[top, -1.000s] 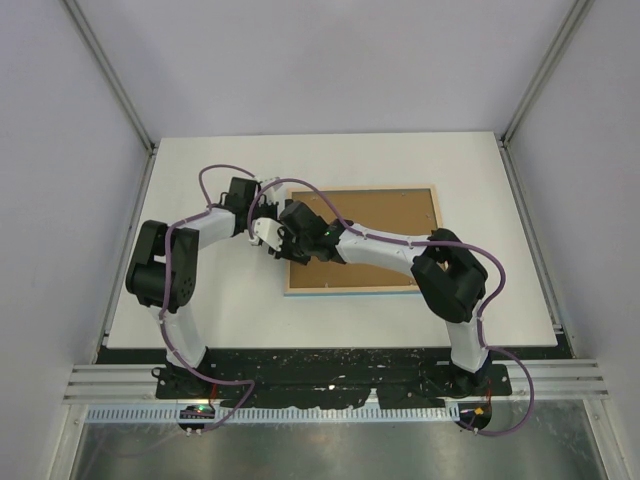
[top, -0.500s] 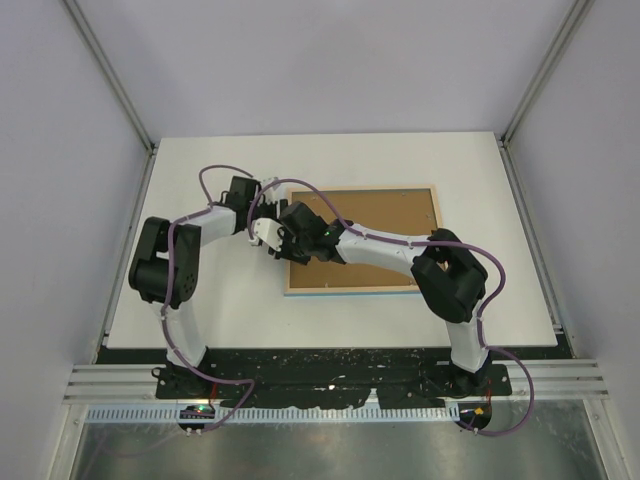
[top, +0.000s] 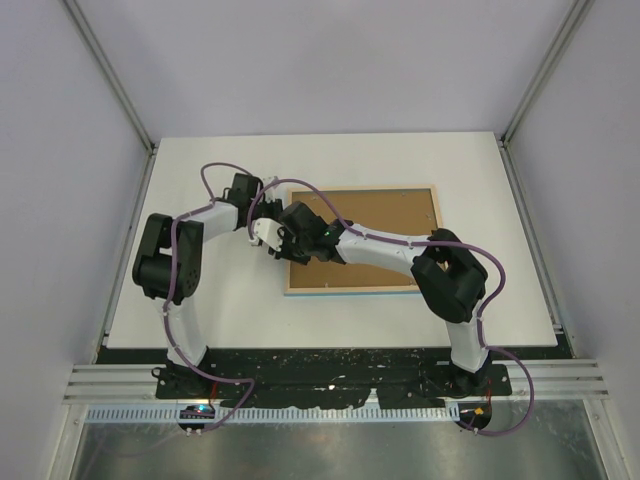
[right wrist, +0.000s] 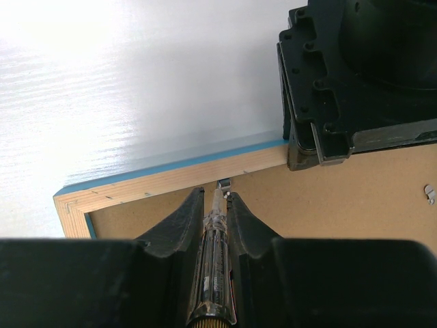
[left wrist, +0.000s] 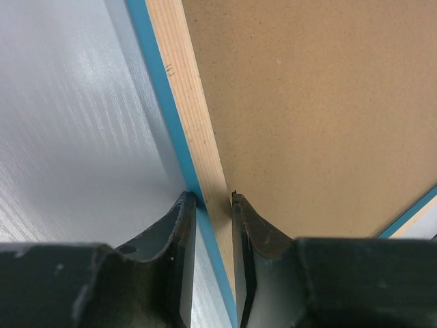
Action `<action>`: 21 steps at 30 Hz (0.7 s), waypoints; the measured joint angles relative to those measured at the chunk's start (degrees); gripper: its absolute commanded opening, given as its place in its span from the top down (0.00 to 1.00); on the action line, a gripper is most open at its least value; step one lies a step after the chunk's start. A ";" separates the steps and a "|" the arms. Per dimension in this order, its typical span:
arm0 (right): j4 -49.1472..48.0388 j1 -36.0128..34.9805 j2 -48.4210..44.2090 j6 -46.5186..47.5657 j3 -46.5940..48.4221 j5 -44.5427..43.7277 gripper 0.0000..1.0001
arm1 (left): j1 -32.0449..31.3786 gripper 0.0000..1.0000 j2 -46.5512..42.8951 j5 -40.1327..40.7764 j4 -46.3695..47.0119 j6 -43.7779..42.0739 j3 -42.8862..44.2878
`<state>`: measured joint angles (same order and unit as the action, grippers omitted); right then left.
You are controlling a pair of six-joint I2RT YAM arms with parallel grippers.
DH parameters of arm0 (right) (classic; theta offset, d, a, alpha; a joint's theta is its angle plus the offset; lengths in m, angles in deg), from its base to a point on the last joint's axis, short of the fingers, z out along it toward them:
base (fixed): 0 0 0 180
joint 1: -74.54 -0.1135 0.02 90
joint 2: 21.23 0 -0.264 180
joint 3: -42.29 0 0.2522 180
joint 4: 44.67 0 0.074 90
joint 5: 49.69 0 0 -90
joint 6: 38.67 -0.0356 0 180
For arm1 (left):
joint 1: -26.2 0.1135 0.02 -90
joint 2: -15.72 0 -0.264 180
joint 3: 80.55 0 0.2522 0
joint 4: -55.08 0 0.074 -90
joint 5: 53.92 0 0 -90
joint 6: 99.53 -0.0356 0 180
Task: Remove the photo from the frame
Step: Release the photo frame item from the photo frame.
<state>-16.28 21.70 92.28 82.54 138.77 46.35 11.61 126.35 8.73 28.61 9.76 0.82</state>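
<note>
While both arms meet at the frame's left end, their poses differ. Left arm [top: 165, 265]: elbow folded high over the table's [top: 220, 300] left side, forearm running up and right, wrist bent back down, left gripper [top: 272, 238] at the frame's [top: 360, 290] left rail. Left wrist view: left gripper [left wrist: 212, 199] is nearly closed and straddles that rail, one black fingertip [left wrist: 186, 205] against the blue outer face, the other on the inner edge where wood meets board [left wrist: 314, 109]; reads as a pinch on the frame [left wrist: 194, 123]. Frame lies face down and flat, centre-right on the table: thin rectangle, blue outside, pale grained wood on the back with a mitred corner. Board [top: 390, 225] is plain matte brown fibreboard filling the opening. Photo not visible, only the board shows. Right arm [top: 380, 248]: elbow over the frame's near right corner, white forearm stretched left across the board, right gripper [top: 300, 228] just beside the left one. Right wrist view: right gripper [right wrist: 215, 198] is clamped on a slim tool [right wrist: 215, 260] with a clear shaft and a brass-coloured collar, its tip touching a small metal tab [right wrist: 222, 183] at the rail's inner edge. Count: two arms, one frame, one board, one tool, two tabs in view, the second [right wrist: 429, 193] at far right on the board [right wrist: 328, 205].
</note>
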 measured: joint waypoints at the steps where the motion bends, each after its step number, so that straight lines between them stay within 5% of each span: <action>1: 0.00 0.00 0.00 0.00 0.00 0.00 0.92 | -0.02 0.77 0.00 0.11 -0.20 0.04 0.11; 21: 0.00 -0.09 0.00 0.15 0.00 -0.31 0.92 | -0.09 0.99 0.24 0.24 -1.20 0.07 0.79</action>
<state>-16.28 21.62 92.28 82.69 138.77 46.05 11.52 126.59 8.97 27.41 9.83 1.61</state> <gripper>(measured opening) 0.232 0.263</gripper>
